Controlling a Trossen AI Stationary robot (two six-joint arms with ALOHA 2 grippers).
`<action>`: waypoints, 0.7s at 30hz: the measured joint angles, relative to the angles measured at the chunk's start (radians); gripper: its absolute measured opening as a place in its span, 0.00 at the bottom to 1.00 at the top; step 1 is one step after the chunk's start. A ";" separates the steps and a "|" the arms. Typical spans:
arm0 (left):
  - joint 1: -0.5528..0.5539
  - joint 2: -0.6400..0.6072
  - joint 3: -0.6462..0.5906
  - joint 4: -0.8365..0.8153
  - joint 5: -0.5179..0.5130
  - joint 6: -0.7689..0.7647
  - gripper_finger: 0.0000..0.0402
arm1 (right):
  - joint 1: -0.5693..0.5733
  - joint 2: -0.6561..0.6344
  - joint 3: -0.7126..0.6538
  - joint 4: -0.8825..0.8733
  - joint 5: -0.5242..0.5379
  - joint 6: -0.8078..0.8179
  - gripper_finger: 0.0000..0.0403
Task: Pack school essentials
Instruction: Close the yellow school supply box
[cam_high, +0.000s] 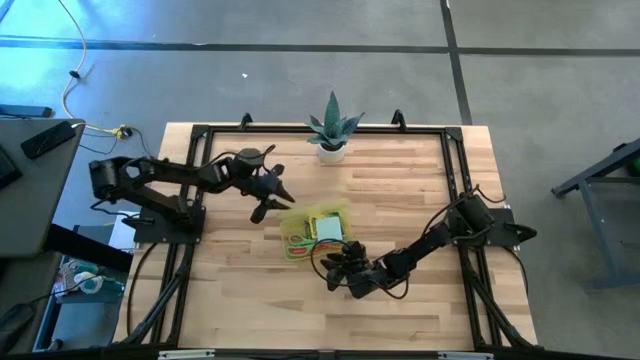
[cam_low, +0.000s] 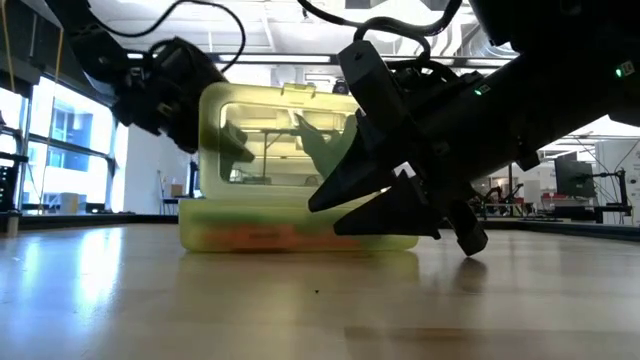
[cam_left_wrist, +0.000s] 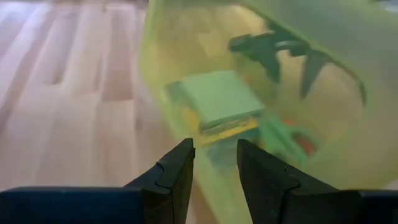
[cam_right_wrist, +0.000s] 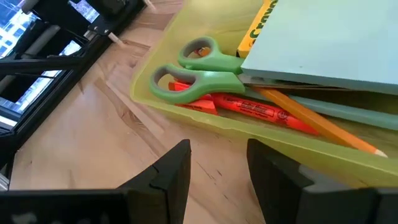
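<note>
A translucent yellow-green case (cam_high: 315, 232) lies mid-table with its lid (cam_low: 290, 130) raised upright over the base (cam_low: 300, 238). In the base lie green-handled scissors (cam_right_wrist: 199, 68), a red marker (cam_right_wrist: 255, 109), an orange pencil (cam_right_wrist: 323, 127) and a light-blue notepad (cam_right_wrist: 329, 43) on a yellow box (cam_right_wrist: 255, 31). My left gripper (cam_high: 272, 200) is just off the lid's left edge, part open. My right gripper (cam_high: 338, 262) stands open over bare wood, just short of the base's near wall, with nothing between its fingers (cam_right_wrist: 180, 168). My left gripper has nothing between its two fingers. The fingers come from the table's left, slanting down. The lid stands raised on its hinge side, above the base.
A spiky green potted plant (cam_high: 332, 130) stands at the table's far edge, behind the case. Bare wood lies left of the case and along the near edge (cam_high: 250, 300). A black frame rail (cam_high: 455, 180) borders the table.
</note>
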 joint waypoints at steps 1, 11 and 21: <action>-0.017 -0.008 0.000 -0.001 0.000 -0.007 0.29 | 0.000 0.000 0.000 0.000 0.001 0.000 0.37; -0.184 -0.013 0.000 -0.072 -0.122 -0.054 0.29 | 0.000 0.000 0.000 0.000 0.027 0.018 0.37; -0.259 -0.009 0.000 -0.145 -0.254 -0.058 0.29 | 0.003 -0.001 0.000 0.001 0.022 0.018 0.37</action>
